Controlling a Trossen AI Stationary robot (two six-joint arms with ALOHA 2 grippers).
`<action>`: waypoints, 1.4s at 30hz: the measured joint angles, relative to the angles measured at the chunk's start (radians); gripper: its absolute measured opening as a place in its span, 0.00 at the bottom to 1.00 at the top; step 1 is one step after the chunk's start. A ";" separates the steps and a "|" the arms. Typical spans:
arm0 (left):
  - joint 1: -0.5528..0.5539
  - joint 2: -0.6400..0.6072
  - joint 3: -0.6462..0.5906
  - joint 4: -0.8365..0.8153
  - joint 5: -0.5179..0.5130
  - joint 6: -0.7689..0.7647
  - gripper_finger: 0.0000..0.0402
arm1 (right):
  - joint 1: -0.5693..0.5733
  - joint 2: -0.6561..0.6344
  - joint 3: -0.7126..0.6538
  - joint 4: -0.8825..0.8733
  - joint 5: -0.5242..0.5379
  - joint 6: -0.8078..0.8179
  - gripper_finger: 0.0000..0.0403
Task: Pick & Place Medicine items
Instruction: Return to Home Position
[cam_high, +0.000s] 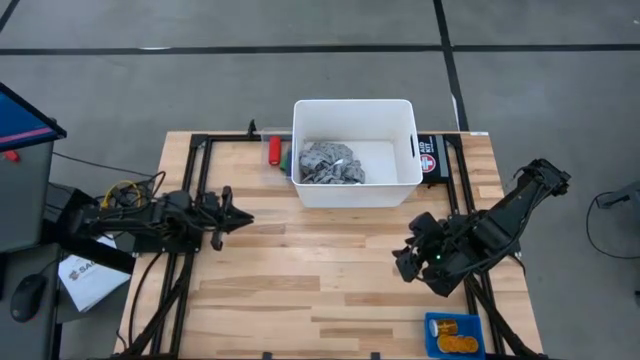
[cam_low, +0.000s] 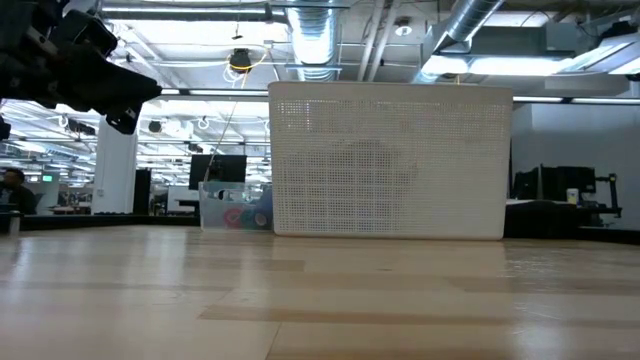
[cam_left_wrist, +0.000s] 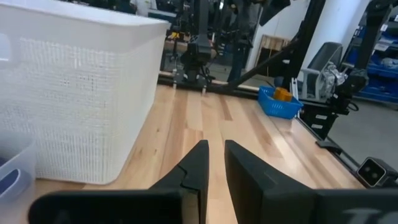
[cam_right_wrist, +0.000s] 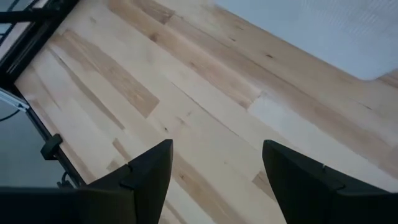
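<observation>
Orange pill bottles (cam_high: 455, 334) in blue basket (cam_high: 429, 335), left hand (cam_left_wrist: 216, 147) narrow, right hand (cam_right_wrist: 217, 149) wide, black case (cam_high: 429, 160) lettering illegible.

- blue tray (cam_high: 431, 332), table's right front corner: clipped by the high view's bottom edge. The orange items (cam_high: 451, 326) in it are too small to identify.
- white bin (cam_low: 390, 160): low view shows only its perforated wall, the inside hidden bar a faint grey blur.
- grey rag (cam_high: 330, 163) covers part of the bin floor.
- transparent bin (cam_low: 233, 212): partly behind the white bin, coloured rolls (cam_low: 240, 217) blurred.
- right wrist view: bin corner blurred, cut by the edge.
</observation>
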 joint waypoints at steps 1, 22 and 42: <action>0.000 0.007 0.000 0.002 0.000 0.000 0.11 | 0.000 0.000 0.000 0.002 0.006 -0.005 0.61; 0.000 0.115 -0.002 0.041 0.001 0.000 0.11 | -0.252 0.000 0.000 0.705 0.050 -1.202 0.61; 0.000 0.121 -0.002 0.054 0.001 -0.001 0.11 | -0.539 -0.395 -0.536 1.277 -0.646 -1.619 0.61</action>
